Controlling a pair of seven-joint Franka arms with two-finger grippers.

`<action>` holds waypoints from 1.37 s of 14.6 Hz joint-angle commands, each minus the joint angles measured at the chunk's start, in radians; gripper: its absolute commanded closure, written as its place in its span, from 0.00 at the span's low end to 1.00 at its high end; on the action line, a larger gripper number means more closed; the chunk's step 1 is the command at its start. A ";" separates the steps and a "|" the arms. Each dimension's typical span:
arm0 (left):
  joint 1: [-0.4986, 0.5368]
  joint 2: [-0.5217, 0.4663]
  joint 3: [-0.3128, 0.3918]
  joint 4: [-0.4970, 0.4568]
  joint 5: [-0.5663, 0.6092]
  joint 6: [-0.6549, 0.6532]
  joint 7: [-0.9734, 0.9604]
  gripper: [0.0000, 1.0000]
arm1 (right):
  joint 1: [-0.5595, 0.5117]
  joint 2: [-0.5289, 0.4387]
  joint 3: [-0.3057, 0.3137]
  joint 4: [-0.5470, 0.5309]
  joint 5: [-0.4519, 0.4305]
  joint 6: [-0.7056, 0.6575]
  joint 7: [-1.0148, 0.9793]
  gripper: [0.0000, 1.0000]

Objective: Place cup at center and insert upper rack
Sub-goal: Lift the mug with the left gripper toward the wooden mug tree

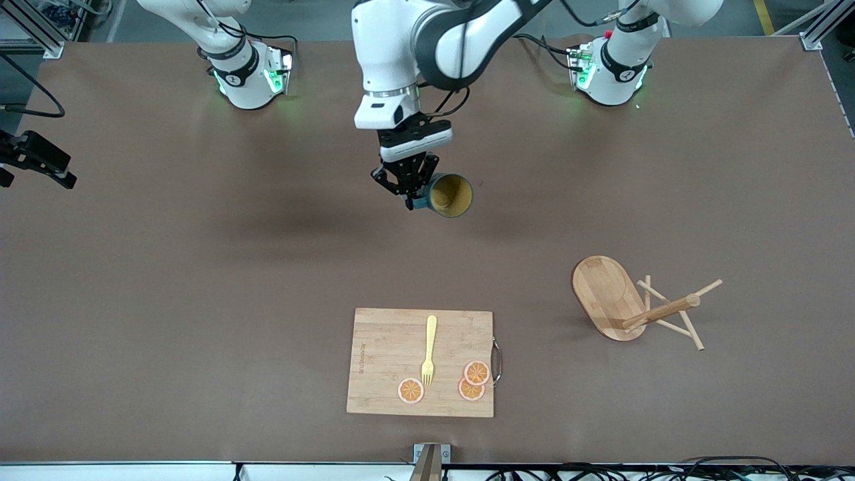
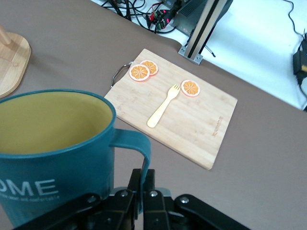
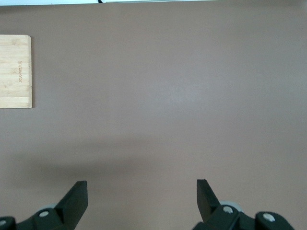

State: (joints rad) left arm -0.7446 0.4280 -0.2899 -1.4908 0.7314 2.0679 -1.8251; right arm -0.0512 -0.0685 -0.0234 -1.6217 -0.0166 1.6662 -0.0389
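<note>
The left gripper (image 1: 409, 194) is pinching the handle of the dark teal mug with mustard-yellow inside (image 1: 449, 194), holding it over the table's middle. Gripped by the handle alone, the cup may be swinging or slipping. The right gripper (image 3: 142, 195) is waiting, jaws spread.

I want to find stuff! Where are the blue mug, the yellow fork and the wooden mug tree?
Dark teal mug with yellow inside (image 1: 451, 194), front view, inner wall.
Yellow plastic fork (image 1: 429, 349), front view, handle.
Light wooden mug tree (image 1: 604, 294), front view, oval base.
</note>
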 commanded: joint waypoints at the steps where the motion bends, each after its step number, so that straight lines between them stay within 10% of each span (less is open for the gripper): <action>1: 0.069 -0.101 -0.005 -0.028 -0.128 0.012 0.087 1.00 | 0.004 -0.011 0.000 -0.007 -0.009 0.003 -0.007 0.00; 20: 0.606 -0.452 -0.003 -0.207 -1.053 0.001 0.699 1.00 | 0.022 -0.011 0.000 -0.007 -0.017 0.001 -0.009 0.00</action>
State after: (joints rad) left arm -0.1970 0.0388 -0.2870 -1.6313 -0.2372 2.0687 -1.2008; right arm -0.0380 -0.0685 -0.0221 -1.6215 -0.0198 1.6651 -0.0421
